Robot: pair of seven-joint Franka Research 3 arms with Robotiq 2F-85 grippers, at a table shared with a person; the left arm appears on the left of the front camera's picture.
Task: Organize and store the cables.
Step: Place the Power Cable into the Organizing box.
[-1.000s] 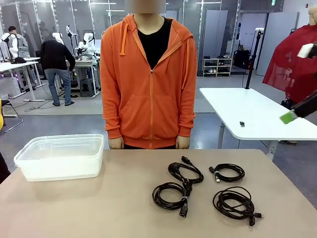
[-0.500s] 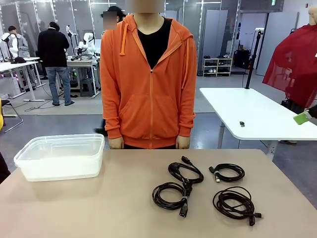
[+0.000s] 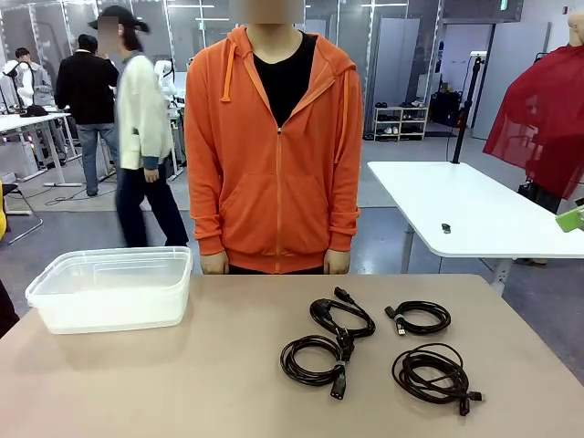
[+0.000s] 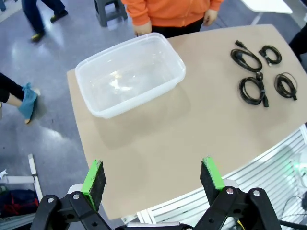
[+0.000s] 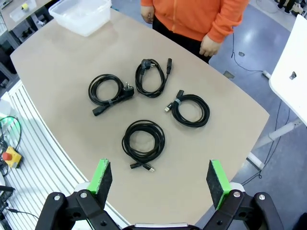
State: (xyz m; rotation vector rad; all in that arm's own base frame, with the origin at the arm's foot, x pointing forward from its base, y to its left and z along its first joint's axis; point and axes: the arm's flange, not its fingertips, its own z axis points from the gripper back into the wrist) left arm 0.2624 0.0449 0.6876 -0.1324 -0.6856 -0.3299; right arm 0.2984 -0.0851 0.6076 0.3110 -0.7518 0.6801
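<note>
Cables (image 3: pixel 345 339) lie as four loose black coils, while left pincer (image 4: pixel 153 176) and right pincer (image 5: pixel 160 178) gape empty.

Front view: fixed at near edge, looks across worktop (image 3: pixel 182 383) at person (image 3: pixel 274 164) standing at far edge, close in. Right wrist view: high over one end, looks steeply down past right end effector (image 5: pixel 158 165) onto cables (image 5: pixel 127 140), tub (image 5: pixel 84 19) at top left. Left wrist view: high off the other end, tilted down past left end effector (image 4: pixel 152 166), centred on tub, cables small at upper right. Shared across all three: worktop, tub, cables, person's hoodie hem.
</note>
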